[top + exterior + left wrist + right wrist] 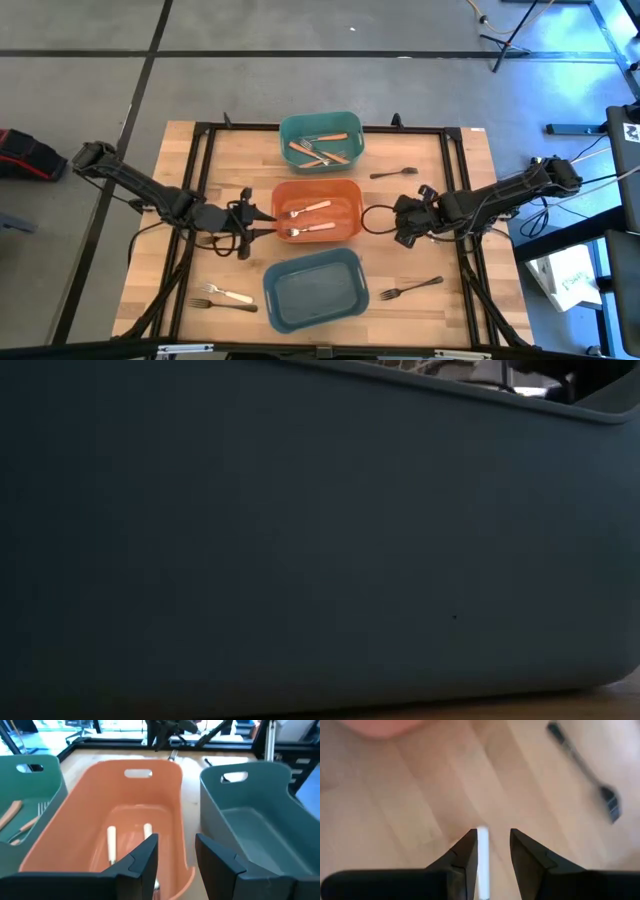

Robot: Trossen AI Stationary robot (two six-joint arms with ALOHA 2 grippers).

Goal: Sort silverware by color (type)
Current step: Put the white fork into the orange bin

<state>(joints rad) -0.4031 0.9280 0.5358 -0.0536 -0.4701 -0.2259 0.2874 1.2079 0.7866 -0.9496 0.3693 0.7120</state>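
The teal bin (320,140) holds brown-handled forks. The orange bin (317,210) holds two cream-handled forks (111,842). The blue-grey bin (315,288) has no forks in it. My left gripper (268,222) is open over the orange bin's left wall (176,850). My right gripper (405,215) is open over a cream-handled fork on the table, just right of the orange bin (494,842). A pale strip (482,860) shows along one finger's inner side; it is that fork's handle. Dark forks lie on the table at far right (393,173) and near right (410,288).
A cream-handled fork (228,295) and a dark one (215,304) lie at the near left. The blue-grey bin's wall (300,540) fills the low view. One dark fork (585,775) lies ahead of my right gripper. Black frame rails (205,160) run along the table's sides.
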